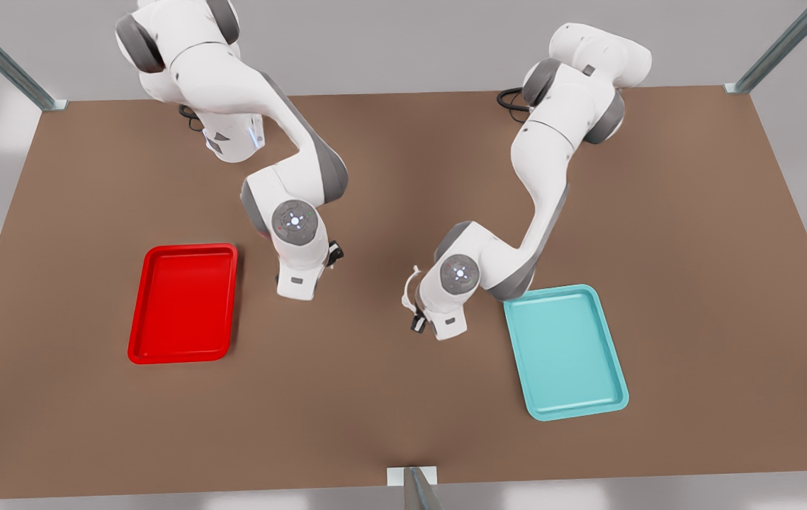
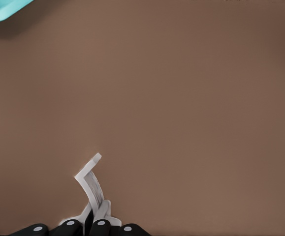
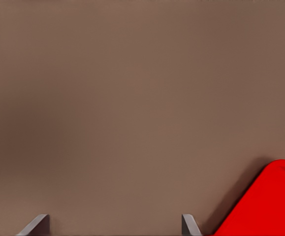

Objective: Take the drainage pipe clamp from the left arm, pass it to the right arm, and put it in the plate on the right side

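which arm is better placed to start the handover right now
The left: the left gripper is shut on the pipe clamp, beside the teal tray. The right gripper is open and empty near the red tray.

The front view looks steeply down from high over the table (image 1: 403, 425), while both wrist views hang close above it, the left's catching the teal tray (image 2: 2, 9), the right's the red tray (image 3: 263, 204).

Two trays (one red (image 1: 183, 303), one teal (image 1: 565, 351)), one white clamp (image 2: 92, 184), two arms.
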Controlling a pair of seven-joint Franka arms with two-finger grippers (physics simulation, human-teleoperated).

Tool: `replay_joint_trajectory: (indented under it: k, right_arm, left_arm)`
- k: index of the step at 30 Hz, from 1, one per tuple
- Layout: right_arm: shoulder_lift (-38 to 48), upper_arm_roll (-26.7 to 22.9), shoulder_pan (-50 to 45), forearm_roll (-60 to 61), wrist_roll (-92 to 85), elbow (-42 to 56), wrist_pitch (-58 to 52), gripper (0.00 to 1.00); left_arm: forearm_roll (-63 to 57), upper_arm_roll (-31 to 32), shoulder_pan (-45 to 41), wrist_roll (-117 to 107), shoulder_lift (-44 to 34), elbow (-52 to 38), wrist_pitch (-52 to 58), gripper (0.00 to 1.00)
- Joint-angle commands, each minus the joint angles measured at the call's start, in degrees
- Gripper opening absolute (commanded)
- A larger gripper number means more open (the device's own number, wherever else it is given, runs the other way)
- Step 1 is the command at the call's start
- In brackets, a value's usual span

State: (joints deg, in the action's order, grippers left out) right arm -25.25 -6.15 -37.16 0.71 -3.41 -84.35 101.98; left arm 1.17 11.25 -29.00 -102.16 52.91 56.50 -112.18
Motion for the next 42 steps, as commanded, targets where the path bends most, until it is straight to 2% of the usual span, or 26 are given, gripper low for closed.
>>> replay_joint_trajectory:
  k: [1,4,9,18,33,34,36,37,39,40,41,42]
  right_arm:
    - [-0.50,0.00,-2.65,2.19,13.42,-0.99,8.15,1.00]
    - [-1.02,0.00,-4.41,3.50,17.21,-2.05,11.75,1.00]
    - [-2.17,0.00,-4.32,9.13,17.21,-5.30,21.07,1.00]
    - [0.73,0.00,-4.59,9.39,17.12,-9.70,23.71,1.00]
    - [-4.36,-0.09,-4.94,9.31,16.95,-9.79,27.40,1.00]
    - [-4.36,-0.09,-4.94,9.31,16.95,-9.79,27.40,0.94]
    - [-4.28,-0.09,-4.94,9.22,17.03,-10.05,27.40,0.62]
    - [-4.28,-0.09,-4.94,9.31,17.03,-10.05,27.31,0.57]
    - [-4.28,0.00,-5.03,9.31,17.03,-10.05,27.22,0.33]
    - [-4.28,0.00,-5.03,9.31,17.12,-10.05,27.14,0.24]
    - [-4.28,0.00,-5.03,9.31,17.12,-10.05,26.87,0.21]
    - [-4.10,0.00,-5.47,9.22,16.95,-9.96,26.70,0.21]
  left_arm:
    - [0.15,0.00,-0.09,-48.13,-0.17,-0.07,-3.66,0.21]
    - [0.50,1.67,-0.53,-50.24,-0.18,-0.33,-4.01,0.21]
    - [4.01,4.66,0.17,-35.48,0.00,-0.33,-3.13,0.21]
    - [4.10,4.75,-0.45,-36.09,0.97,-0.69,-5.50,0.21]
    - [3.75,4.57,-0.80,-36.18,1.58,-1.30,-6.03,0.21]
    - [3.75,4.57,-0.80,-36.18,1.58,-1.21,-6.12,0.21]
    - [3.75,4.57,-0.80,-36.18,1.58,-1.21,-6.12,0.21]
    - [3.75,4.57,-0.80,-36.18,1.58,-1.21,-6.12,0.21]
    - [3.66,4.57,-0.80,-36.09,1.58,-1.21,-6.12,0.21]
    - [3.75,4.57,-0.71,-35.83,1.41,-1.21,-6.03,0.21]
    - [3.75,4.49,-0.36,-35.92,1.23,-1.21,-5.85,0.78]
    - [3.75,4.49,-0.18,-35.92,1.14,-1.30,-5.68,0.87]
